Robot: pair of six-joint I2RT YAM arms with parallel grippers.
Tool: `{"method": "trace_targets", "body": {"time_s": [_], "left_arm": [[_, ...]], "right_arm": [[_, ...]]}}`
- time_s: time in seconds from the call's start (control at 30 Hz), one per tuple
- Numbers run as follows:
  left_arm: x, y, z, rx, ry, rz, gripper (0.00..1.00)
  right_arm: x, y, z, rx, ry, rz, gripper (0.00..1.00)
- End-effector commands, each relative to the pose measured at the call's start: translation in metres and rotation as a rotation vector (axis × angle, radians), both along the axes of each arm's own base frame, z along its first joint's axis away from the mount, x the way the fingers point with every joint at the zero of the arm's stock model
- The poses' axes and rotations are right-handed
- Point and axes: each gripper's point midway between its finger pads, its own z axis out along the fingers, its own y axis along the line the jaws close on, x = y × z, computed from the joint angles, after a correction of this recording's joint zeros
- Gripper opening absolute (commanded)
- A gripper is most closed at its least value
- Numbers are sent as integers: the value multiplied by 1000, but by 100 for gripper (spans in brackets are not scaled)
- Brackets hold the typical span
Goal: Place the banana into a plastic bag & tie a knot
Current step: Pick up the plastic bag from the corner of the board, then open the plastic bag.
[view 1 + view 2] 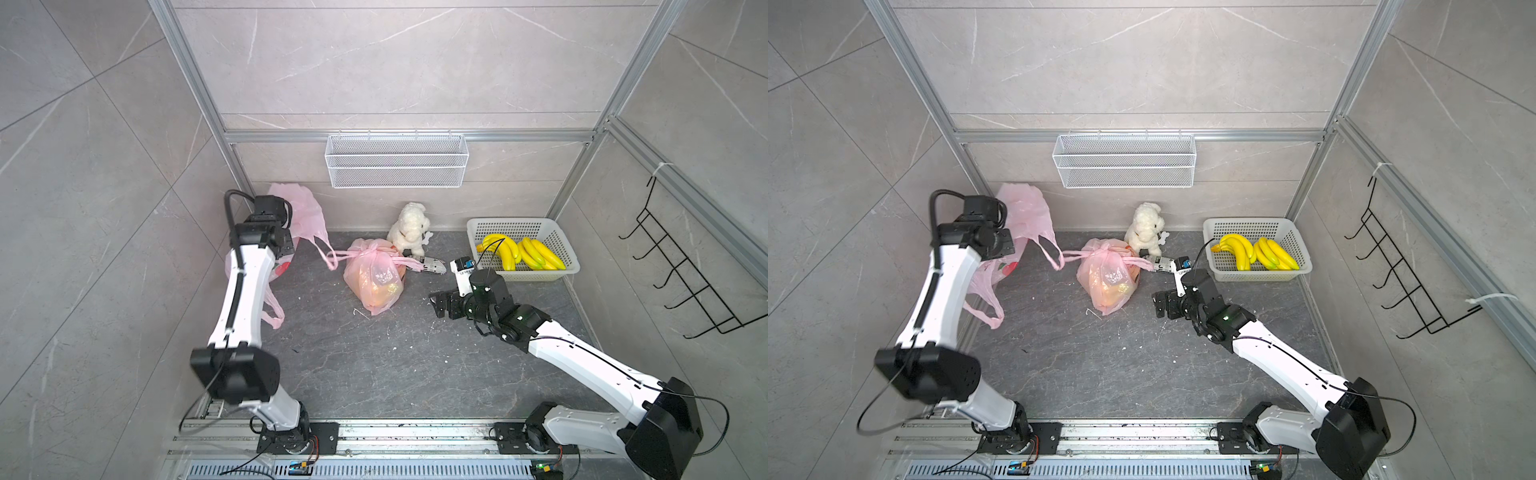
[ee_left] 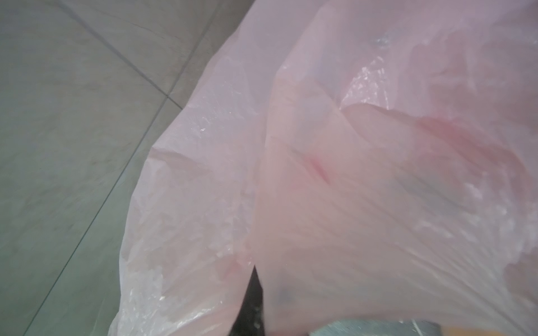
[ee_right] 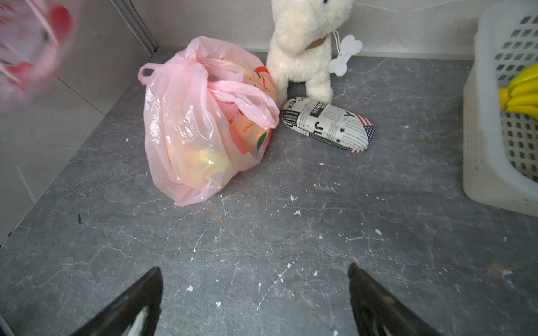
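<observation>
Left arm: stretched to the far left corner of the dark grey stone-look desk (image 1: 374,365), wrist bent down against the left wall.
Left tool (image 1: 287,249): together, clamped on the film of the loose pink plastic bag (image 1: 303,212); creases fanning out from the pinch in the left wrist view, fingertips veiled by film.
Right arm: reaching in low from the near right, wrist level.
Right tool (image 3: 254,291): jaws wide apart, nothing between them, hanging over bare desk and aimed at the knotted pink bag with yellow contents (image 1: 374,282).
Bananas: two yellow banana bunches (image 1: 519,253) lying in the white perforated plastic basket (image 1: 498,226) at the far right, well apart from the loose bag.
In the way: knotted bag mid-desk; cream plush dog (image 1: 409,228) just behind it; newspaper-print glasses case (image 3: 329,125) beside the dog's feet, between knotted bag and basket.
Edges: aluminium posts and tiled walls on three sides; white wire shelf (image 1: 397,166) on the rear wall; black hook rack (image 1: 685,282) on the right wall.
Open room: near half of the desk bare but for pale flecks.
</observation>
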Motion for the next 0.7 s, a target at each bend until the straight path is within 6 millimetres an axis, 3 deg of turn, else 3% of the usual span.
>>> {"method": "trace_targets", "body": {"time_s": [0.0,0.17,0.37,0.47,0.57,0.67], "left_arm": [[-38,-51,2,-187,-53,-57,0],[-91,-140,10,-356,-86,-274,0],[-127,-252,7,-484,-87,-515,0],[-135,-303,-11,-494,-46,-598,0],[-135,-350,-42,-495,24,-651,0],[-127,-377,-79,-489,96,-647,0]], "right_arm": [[-13,-15,-19,-22,55,-48,100],[-24,-37,-20,-41,50,-117,100],[-35,-67,-14,-61,33,-229,100],[-42,-80,-13,-56,29,-273,100],[-50,-90,-16,-54,36,-307,100],[-57,-88,-24,-36,58,-284,100]]}}
